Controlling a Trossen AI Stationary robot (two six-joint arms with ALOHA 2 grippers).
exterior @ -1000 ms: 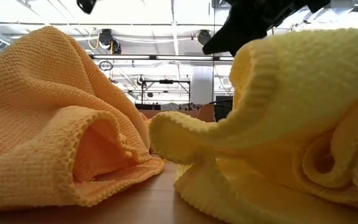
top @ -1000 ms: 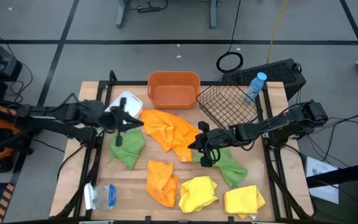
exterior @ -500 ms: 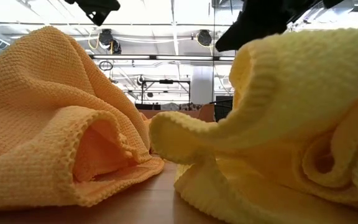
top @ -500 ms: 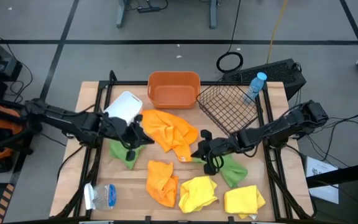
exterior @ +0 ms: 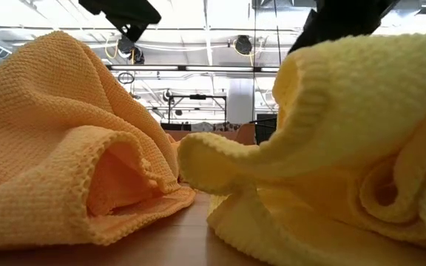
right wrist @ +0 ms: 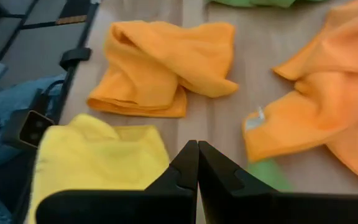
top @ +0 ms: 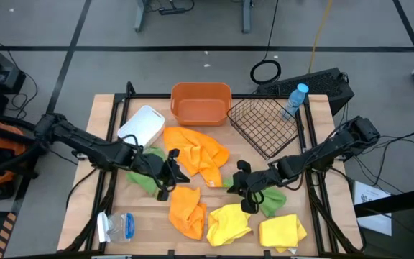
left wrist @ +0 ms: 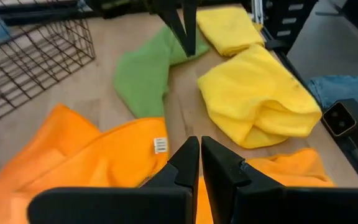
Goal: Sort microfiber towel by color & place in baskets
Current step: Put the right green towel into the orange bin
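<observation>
High view shows me mid-sort, no towels in the baskets yet. My left fingers (top: 169, 175) are pinched shut and empty over the large orange towel (top: 196, 151), green towel (top: 144, 180) just beside. My right fingers (top: 244, 196), likewise closed and empty, hover by another green towel (top: 273, 200). Next, I judge: open, descend, grasp.

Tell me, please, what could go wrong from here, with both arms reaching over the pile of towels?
1. Both end effectors, the left end effector and the right end effector, are shut and empty; lowered like this, they would likely push cloth rather than grip it.
2. The large orange towel overlaps the green towel, so one grab might lift both colours.
3. The arms face each other closely and might collide.
</observation>
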